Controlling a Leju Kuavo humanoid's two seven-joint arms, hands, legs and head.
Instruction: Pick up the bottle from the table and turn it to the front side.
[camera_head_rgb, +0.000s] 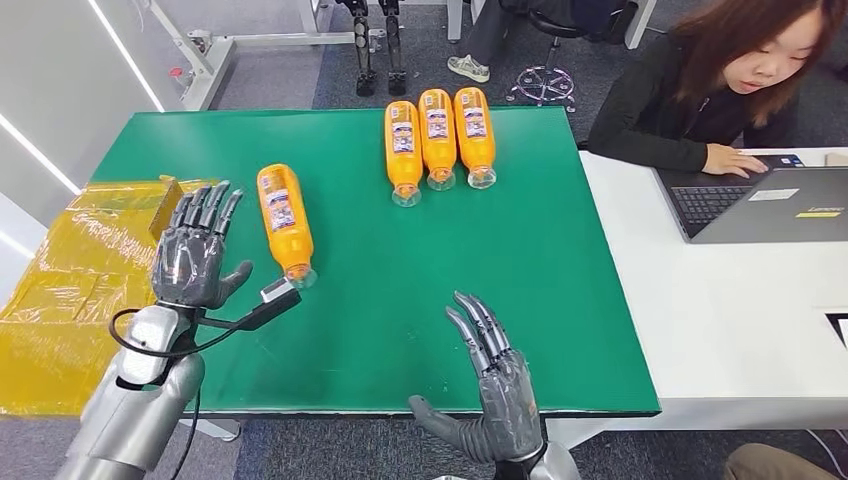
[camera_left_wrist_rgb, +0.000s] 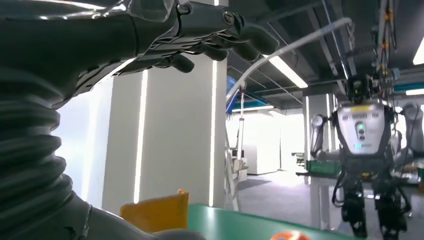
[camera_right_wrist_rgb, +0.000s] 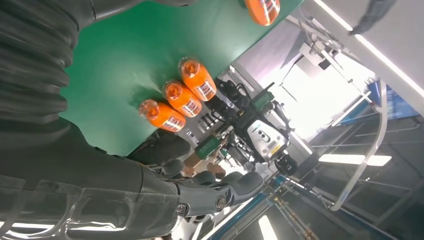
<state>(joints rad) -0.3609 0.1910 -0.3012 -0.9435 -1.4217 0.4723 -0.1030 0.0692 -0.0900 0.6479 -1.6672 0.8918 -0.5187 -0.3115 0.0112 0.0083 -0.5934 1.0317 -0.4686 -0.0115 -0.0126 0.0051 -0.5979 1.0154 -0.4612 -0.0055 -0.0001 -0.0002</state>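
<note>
An orange bottle with a label lies on its side on the green table, left of centre, cap toward me. My left hand hovers just to its left, fingers spread and holding nothing; its fingers also show in the left wrist view. My right hand is raised near the table's front edge, fingers apart and nothing in it. A row of three more orange bottles lies at the far side, seen again as the three bottles in the right wrist view.
Yellow plastic wrap and a box lie on the table's left side. A person sits at the white desk on the right, typing on a laptop. A black cable loops from my left wrist.
</note>
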